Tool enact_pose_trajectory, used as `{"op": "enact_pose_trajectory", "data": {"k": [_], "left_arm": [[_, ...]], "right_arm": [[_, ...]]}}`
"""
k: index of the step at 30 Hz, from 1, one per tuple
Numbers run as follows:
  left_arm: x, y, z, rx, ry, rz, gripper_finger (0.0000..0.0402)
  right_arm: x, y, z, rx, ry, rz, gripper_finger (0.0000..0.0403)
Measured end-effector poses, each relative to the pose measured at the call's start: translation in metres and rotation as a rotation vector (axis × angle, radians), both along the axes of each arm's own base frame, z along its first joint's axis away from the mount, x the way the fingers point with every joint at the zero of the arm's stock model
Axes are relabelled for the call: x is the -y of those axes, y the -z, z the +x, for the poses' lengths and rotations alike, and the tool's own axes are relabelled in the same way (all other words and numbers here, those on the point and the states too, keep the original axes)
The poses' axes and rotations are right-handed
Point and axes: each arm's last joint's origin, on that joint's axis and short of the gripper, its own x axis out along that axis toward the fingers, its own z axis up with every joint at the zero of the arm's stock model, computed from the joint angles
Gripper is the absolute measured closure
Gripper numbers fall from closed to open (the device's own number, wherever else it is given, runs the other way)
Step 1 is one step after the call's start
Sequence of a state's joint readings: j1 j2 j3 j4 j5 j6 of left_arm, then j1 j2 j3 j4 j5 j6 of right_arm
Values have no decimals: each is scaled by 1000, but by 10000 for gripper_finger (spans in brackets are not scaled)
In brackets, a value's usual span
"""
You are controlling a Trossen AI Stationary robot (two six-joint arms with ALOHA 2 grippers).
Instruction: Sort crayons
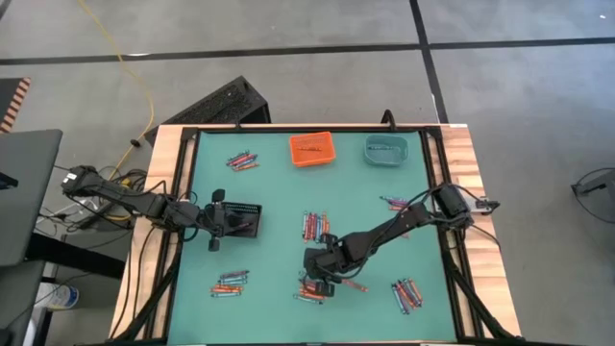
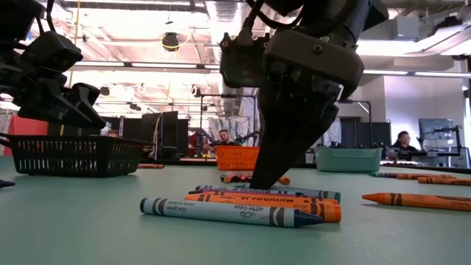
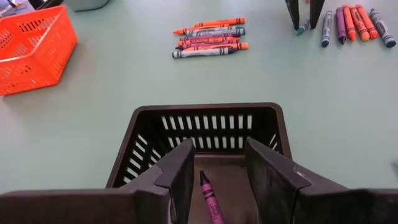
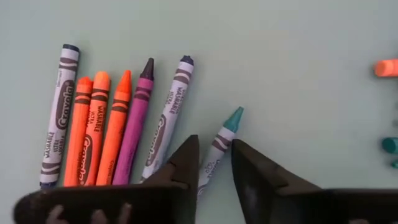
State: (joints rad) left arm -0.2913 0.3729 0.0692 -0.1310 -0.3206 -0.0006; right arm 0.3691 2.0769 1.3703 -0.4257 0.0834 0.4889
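Across the green table (image 1: 279, 202) we see crayon clusters scattered. Nearest, our right gripper (image 4: 214, 163) straddles a teal crayon (image 4: 221, 146), fingers spread and not yet pinching it, orange and purple crayons (image 4: 118, 124) crowding just beside. Our left gripper (image 3: 217, 171) hovers spread over the black bin (image 3: 208, 127), one purple crayon (image 3: 210, 199) inside. Farther off stand the orange bin (image 1: 311, 149) and teal bin (image 1: 386, 149).

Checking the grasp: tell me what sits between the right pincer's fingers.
A teal crayon lies on the table between the right pincer's fingers, which straddle it; the right wrist view shows it.
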Motion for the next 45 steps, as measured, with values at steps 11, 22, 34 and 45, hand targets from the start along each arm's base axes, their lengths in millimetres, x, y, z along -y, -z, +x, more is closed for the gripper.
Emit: {"op": "enact_pose_trajectory", "data": {"k": [11, 22, 34, 45], "left_arm": [[0, 0, 0, 0, 0, 0, 269], [1, -4, 2, 62, -35, -151, 269], [1, -20, 7, 246, -168, -484, 269], [-3, -24, 7, 332, -302, -518, 269]], "right_arm": [[7, -3, 2, -12, 0, 18, 396], [12, -59, -10, 74, -123, -34, 398], [75, -139, -57, 140, -156, -241, 399], [206, -129, -118, 50, -56, -434, 399]]}}
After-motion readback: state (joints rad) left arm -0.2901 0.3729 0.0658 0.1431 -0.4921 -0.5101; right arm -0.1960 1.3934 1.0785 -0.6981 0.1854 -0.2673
